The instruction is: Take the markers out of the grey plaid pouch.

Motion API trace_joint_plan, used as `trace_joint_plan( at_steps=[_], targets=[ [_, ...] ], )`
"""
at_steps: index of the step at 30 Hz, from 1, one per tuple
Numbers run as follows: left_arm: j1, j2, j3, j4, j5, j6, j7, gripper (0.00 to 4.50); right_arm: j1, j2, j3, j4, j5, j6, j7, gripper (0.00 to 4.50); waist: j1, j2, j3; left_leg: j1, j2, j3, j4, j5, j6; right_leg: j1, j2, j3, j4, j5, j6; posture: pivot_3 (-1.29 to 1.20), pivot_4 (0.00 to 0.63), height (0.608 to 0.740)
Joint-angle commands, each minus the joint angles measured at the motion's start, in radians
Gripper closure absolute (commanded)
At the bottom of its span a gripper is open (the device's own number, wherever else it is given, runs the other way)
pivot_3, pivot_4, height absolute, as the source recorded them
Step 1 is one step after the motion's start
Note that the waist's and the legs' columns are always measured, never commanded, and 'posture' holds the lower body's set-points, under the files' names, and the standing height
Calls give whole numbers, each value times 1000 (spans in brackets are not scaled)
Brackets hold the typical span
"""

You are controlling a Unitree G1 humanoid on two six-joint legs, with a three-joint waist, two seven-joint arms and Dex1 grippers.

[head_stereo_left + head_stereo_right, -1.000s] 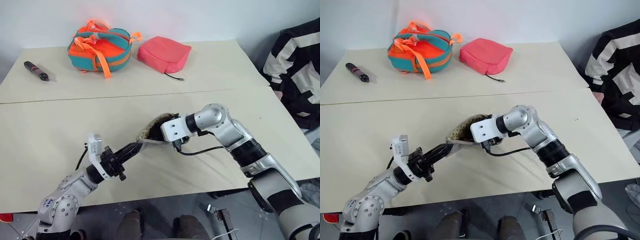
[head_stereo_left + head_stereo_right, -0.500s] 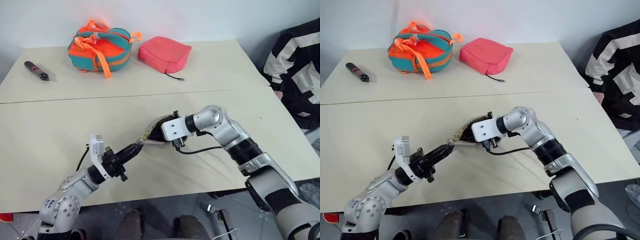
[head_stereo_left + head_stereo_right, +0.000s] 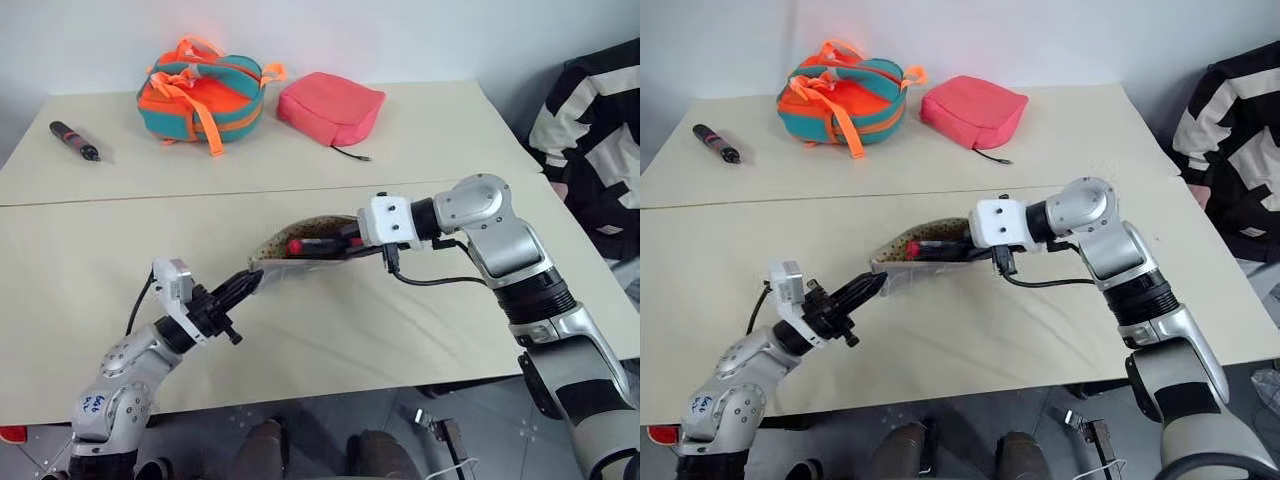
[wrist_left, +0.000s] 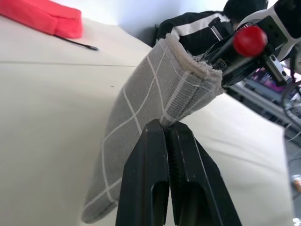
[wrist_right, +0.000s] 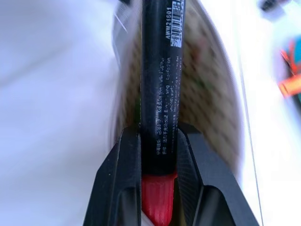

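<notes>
Spanning both head views, the cream table [image 3: 90, 290] carries an orange-and-teal bag [image 3: 200, 95], a pink-red pouch [image 3: 330, 105] and a thick black pen-like object [image 3: 73, 141] along its far side, all well apart from the work. Nearer the front edge, the grey plaid pouch [image 3: 290, 262] hangs lifted off the surface, mouth gaping so the speckled tan lining shows. The left gripper [image 3: 243, 287] is clamped fully together on the pouch's near edge, evidently to anchor the fabric and hold the opening taut. The right gripper [image 5: 157, 150] is closed around a dark marker [image 5: 160, 80] with a red end [image 3: 912, 246], its jaws parted only by the barrel's width. The marker lies along the pouch opening, partly inside. A greenish sliver shows beside it; whether that is the second marker cannot be confirmed.
</notes>
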Motion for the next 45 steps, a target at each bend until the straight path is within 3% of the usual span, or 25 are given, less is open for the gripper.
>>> trace_joint_plan(
  at_steps=[1, 8, 11, 16, 19, 22, 25, 28, 32, 37, 45],
  targets=[
    [4, 17, 74, 8, -25, -16, -7, 4500, -54, -38, -94, 14, 64, -15, 5, 3892, 0, 0, 0, 0, 0, 0, 0, 0, 0, 0, 0, 0, 0, 0, 0, 0, 150, 740],
    [22, -5, 70, -4, -27, -14, 1, 4500, -93, -108, -113, 210, 9, -127, -39, 3892, 3, 0, 0, 0, 0, 0, 0, -1, 1, 0, 0, 0, -1, 0, 0, 0, 150, 740],
    [23, -14, 50, -16, -20, -15, 5, 4500, -111, -75, -162, 245, 90, -82, -57, 3892, 2, 0, 0, 0, 0, 1, 0, -1, 1, 0, -1, 0, -1, 1, 1, 0, 150, 740],
    [7, -27, 32, -25, -26, -11, 22, 4500, -66, -19, -153, 70, 227, 89, -22, 3892, 1, 0, 0, 0, 0, 0, 0, -1, 1, 0, 0, 0, 0, 1, 1, 0, 150, 740],
    [-12, -38, 9, -34, -24, -7, 35, 4500, -40, 41, -156, -103, 332, 241, -50, 3892, -1, 0, 0, 0, 1, 0, 0, -1, 1, 0, 0, 0, -1, 1, 1, 0, 150, 740],
    [-16, -43, 2, -39, -21, -8, 42, 4500, -30, 61, -170, -155, 365, 328, -78, 3892, 2, 0, 1, 0, 1, 0, 0, -1, 1, 0, 0, 0, 0, 1, 1, 0, 150, 740],
    [-20, -52, 1, -45, -35, -2, 50, 4500, 28, 61, -106, -205, 298, 286, -82, 3892, 9, -1, 0, 0, 0, 0, 0, -1, 1, 0, -1, 0, 0, 1, 1, 0, 150, 740],
    [-18, -51, -4, -52, -30, 0, 52, 4500, 17, 71, -138, -195, 312, 299, -113, 3892, 8, 0, 0, -1, 0, 0, 0, -2, 1, 0, -1, 1, -1, 1, 1, 0, 150, 740],
    [-6, -43, 11, -47, -26, -6, 48, 4500, -53, -7, -167, -78, 249, 219, -103, 3892, 3, 0, 1, -1, 0, 1, 0, -1, 1, 0, -1, 0, 0, 1, 1, 0, 150, 740],
    [2, -30, 56, -30, -24, -22, 49, 4500, -88, -166, -118, 176, 52, -36, -82, 3892, 6, 0, 1, -1, 0, 1, 0, -2, 2, 1, -1, 0, -5, 1, 1, 0, 150, 740],
    [-1, -40, 47, -39, -18, -20, 48, 4500, -44, -252, -28, 409, -179, -237, -128, 3892, -1, 0, 1, 0, 1, 6, 1, -3, 3, 1, 0, 2, -6, 1, 3, 0, 150, 740]
  ],
)
